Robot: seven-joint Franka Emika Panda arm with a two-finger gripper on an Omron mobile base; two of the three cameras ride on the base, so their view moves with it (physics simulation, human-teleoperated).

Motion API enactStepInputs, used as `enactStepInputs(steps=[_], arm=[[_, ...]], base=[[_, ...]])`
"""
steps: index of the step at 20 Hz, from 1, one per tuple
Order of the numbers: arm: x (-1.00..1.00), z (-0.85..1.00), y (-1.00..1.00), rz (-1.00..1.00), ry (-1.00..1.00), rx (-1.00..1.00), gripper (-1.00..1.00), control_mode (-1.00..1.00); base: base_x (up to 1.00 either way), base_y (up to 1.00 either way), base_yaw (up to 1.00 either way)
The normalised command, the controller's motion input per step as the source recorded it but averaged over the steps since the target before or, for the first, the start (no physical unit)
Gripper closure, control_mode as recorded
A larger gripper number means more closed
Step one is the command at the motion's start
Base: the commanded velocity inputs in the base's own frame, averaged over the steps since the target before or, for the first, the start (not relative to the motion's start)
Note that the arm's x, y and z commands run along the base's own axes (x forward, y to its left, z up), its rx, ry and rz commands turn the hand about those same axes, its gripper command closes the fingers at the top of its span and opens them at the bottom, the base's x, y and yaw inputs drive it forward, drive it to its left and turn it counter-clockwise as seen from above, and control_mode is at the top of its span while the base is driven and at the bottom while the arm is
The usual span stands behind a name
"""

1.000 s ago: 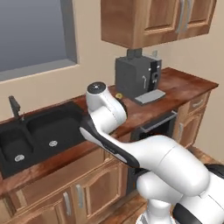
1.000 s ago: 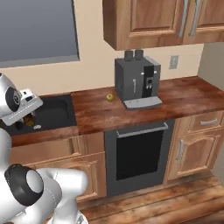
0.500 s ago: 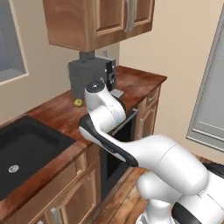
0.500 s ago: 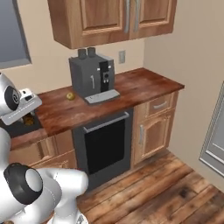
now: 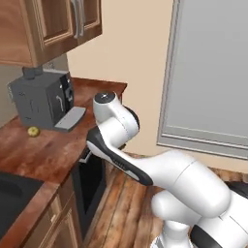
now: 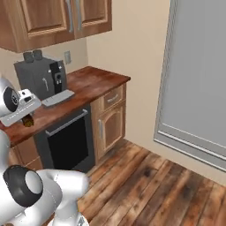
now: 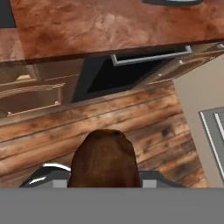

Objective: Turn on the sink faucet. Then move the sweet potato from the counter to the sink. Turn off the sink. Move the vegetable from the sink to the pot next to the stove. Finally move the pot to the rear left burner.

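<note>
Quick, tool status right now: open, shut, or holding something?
Tool: closed on the sweet potato, carried above the wooden floor.

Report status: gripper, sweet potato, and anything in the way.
Gripper shut on sweet potato, carried above the wood floor in front of the oven. Coffee machine and a small yellow-green item sit on the counter.

Glossy reddish wood counter (image 5: 72, 145)
</note>
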Motion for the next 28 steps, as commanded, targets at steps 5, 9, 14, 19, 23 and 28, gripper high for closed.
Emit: enactStepInputs(steps=[5, 9, 14, 19, 23, 28], arm=[[0.0, 0.0, 0.0, 0.0, 0.0, 0.0, 1.0, 1.0], [0.0, 0.0, 0.0, 0.0, 0.0, 0.0, 1.0, 1.0], [0.0, 0.0, 0.0, 0.0, 0.0, 0.0, 1.0, 1.0], [0.0, 0.0, 0.0, 0.0, 0.0, 0.0, 1.0, 1.0], [0.0, 0.0, 0.0, 0.0, 0.0, 0.0, 1.0, 1.0], [0.0, 0.0, 0.0, 0.0, 0.0, 0.0, 1.0, 1.0]], base=[[-0.1, 0.0, -0.6], [-0.09, 0.0, -0.61], [-0.06, 0.0, -0.62], [-0.07, 0.0, -0.61], [-0.05, 0.0, -0.6], [-0.06, 0.0, -0.59]])
